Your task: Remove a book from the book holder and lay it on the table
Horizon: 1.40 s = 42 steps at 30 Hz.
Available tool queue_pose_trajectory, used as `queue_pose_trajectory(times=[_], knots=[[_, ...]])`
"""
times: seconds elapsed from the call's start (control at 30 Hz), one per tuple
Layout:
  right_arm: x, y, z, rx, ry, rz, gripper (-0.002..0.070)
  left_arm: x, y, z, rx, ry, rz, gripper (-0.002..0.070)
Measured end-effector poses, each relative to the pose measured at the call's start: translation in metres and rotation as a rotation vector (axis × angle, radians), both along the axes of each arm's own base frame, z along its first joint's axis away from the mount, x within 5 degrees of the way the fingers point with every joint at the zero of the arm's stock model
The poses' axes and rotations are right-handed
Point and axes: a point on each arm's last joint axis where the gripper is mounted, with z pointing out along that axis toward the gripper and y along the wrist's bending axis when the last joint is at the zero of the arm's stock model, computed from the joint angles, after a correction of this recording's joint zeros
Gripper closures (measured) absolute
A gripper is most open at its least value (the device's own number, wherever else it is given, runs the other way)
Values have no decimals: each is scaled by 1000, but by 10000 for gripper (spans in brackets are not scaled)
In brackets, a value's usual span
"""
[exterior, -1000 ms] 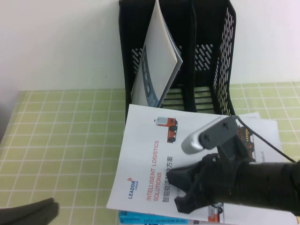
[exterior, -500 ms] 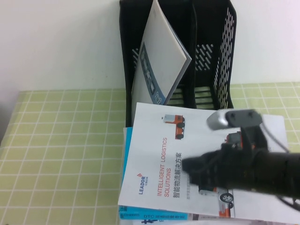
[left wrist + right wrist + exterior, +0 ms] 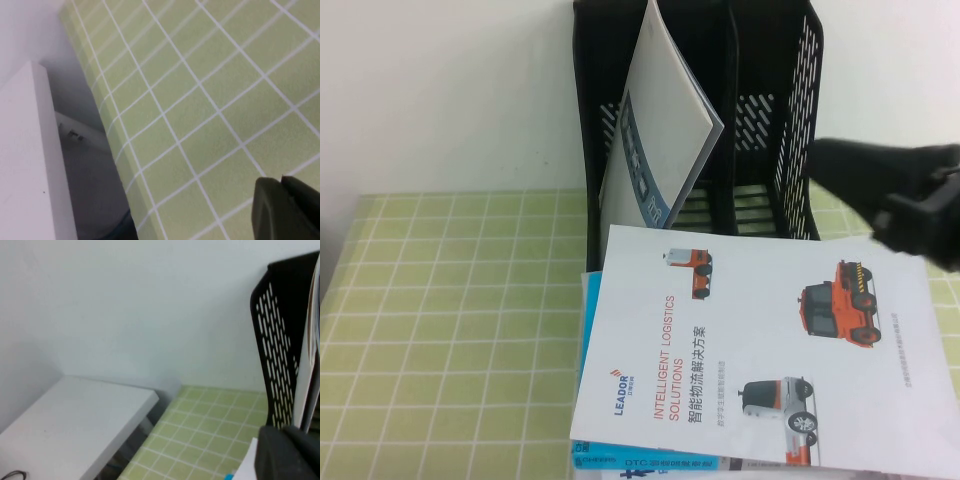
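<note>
The white brochure (image 3: 760,350), the book, lies flat on the green grid table (image 3: 450,320) in front of the black book holder (image 3: 760,60), on top of a cyan book (image 3: 620,461). Nothing holds it. My right gripper (image 3: 832,160) hangs raised at the right beside the holder, above the brochure's far corner; in the right wrist view its fingers (image 3: 287,432) are together and empty, with the holder's slotted side (image 3: 280,340) close by. My left gripper (image 3: 281,181) is shut and empty over bare cloth (image 3: 200,100), and is out of the high view.
A thin grey booklet with a blue strip (image 3: 660,140) leans in the holder's left slot. A white wall stands behind. A white side surface (image 3: 75,425) lies beyond the table's left edge and also shows in the left wrist view (image 3: 25,160).
My right gripper has lifted off the brochure and drawn back to the right. The brochure now lies fully uncovered. The left gripper has left the high view.
</note>
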Motion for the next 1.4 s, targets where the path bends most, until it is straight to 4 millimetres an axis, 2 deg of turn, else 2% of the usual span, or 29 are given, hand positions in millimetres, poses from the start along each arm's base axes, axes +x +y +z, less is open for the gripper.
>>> queue_pose_trajectory(times=[0.2,0.47,0.6,0.77,0.87,1.03,1.2,1.4], knots=[[-17,-12,19,57,-70,10,678,1,0,0,-9,-23,4,677],[-39,-14,34,116,-134,141,678,1,-3,0,-55,-29,-1,678],[-41,-18,35,47,-217,125,678,1,-3,0,-67,-29,-1,678],[-52,-41,33,-103,-384,4,678,1,-4,0,-72,-29,-2,678],[-55,-62,21,-192,-397,-149,678,1,-4,0,-75,-31,-2,678],[-66,-94,-10,-266,-352,-329,678,1,-4,0,-75,-31,-2,678],[-82,-117,-32,-177,-336,-444,678,1,-4,0,-75,-31,-2,678],[-105,-130,-55,-135,-415,-501,678,1,-4,0,-75,-31,-3,678]])
